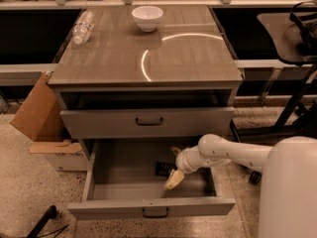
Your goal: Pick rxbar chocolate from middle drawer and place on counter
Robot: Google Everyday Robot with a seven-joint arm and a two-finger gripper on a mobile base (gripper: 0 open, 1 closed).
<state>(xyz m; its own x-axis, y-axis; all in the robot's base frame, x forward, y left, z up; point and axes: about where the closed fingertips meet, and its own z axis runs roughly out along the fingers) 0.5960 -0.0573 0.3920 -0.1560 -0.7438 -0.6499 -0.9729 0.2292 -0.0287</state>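
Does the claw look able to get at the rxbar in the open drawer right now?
Probably yes. The drawer is pulled out, nothing lies over the rxbar, and the claw hangs inside the drawer at the bar's right end, with its fingers open on either side of it.

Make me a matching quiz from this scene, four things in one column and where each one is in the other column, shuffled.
Things:
1. white bowl
2. clear bottle
3. rxbar chocolate
4. gripper

Places:
A. lying at the counter's left edge
B. flat on the open drawer floor
C. reaching into the open drawer, fingers open
D. upright at the counter's back

Pairs: 1-D, 2-A, 3-B, 4-C
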